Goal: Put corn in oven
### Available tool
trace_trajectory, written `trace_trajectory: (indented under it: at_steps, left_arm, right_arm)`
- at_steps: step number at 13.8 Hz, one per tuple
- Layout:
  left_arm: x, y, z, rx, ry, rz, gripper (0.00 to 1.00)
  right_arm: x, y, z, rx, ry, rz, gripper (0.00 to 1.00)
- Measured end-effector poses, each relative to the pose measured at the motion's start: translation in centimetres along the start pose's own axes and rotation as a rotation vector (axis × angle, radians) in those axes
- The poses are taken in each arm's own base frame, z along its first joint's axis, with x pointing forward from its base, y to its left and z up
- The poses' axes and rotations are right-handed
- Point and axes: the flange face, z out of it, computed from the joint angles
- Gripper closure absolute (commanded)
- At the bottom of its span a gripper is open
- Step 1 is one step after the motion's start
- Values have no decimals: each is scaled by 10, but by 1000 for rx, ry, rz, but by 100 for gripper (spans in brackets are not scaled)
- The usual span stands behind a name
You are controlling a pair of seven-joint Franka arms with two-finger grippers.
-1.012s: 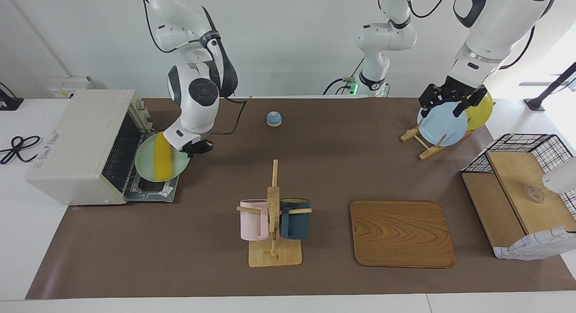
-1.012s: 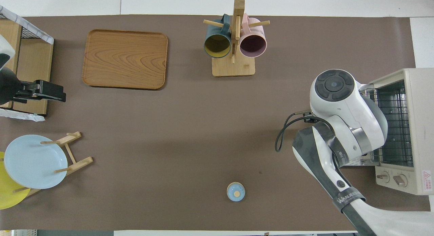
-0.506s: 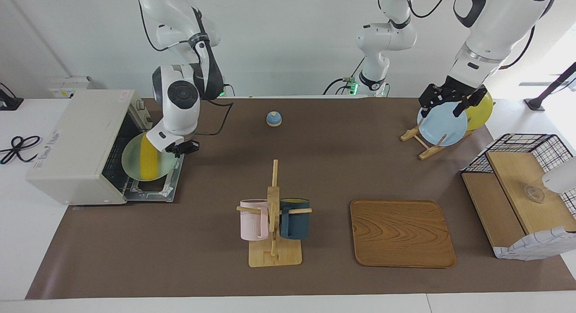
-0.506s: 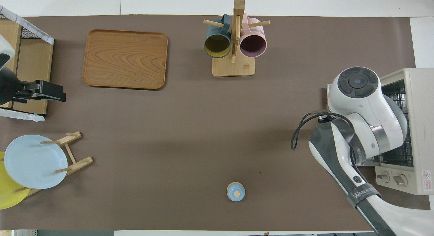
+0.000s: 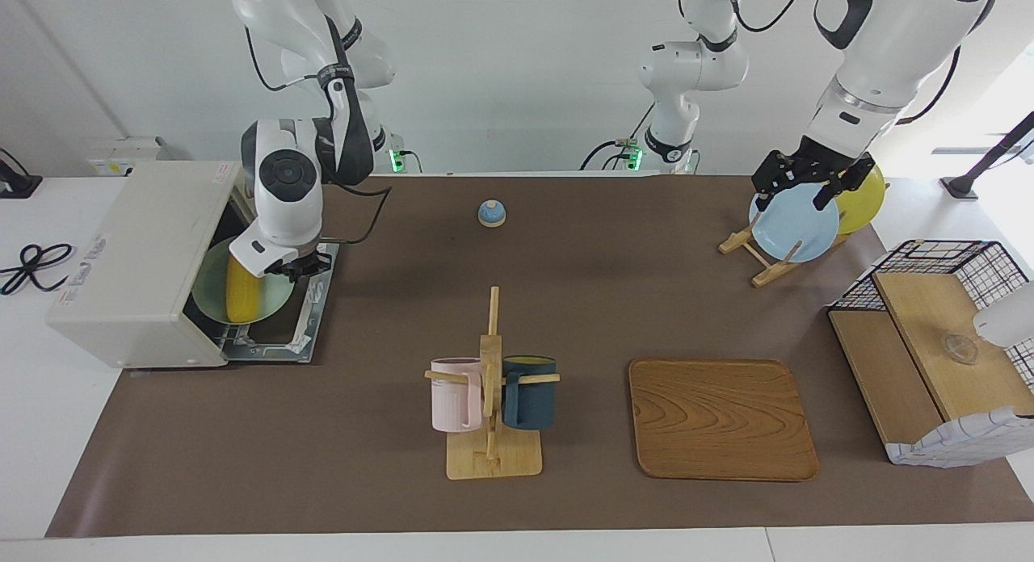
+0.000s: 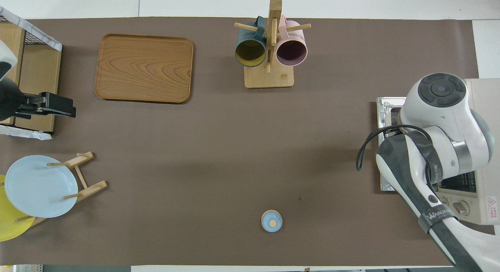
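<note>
facing: high, toward robots | overhead: steeply down | shared: table (image 5: 565, 255)

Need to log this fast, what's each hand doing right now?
Right hand: shut on the green plate carrying the corn, at the oven mouth.
Left hand: open, high by the wooden shelf.

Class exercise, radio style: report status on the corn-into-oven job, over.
Right gripper shut on green plate at oven mouth. Corn rides plate, partly inside. Left gripper open, waiting high by wooden shelf. Door down, nothing blocking.
</note>
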Motion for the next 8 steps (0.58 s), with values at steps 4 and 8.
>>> trace_trajectory:
  at_steps: [4, 8]
  left_arm:
    - [0, 0, 0, 0, 0, 0, 0]
    - [0, 0, 0, 0, 0, 0, 0]
  right_arm:
    - [-1, 1, 1, 1, 0, -3, 100]
    - [-1, 16, 7, 10, 7, -22, 100]
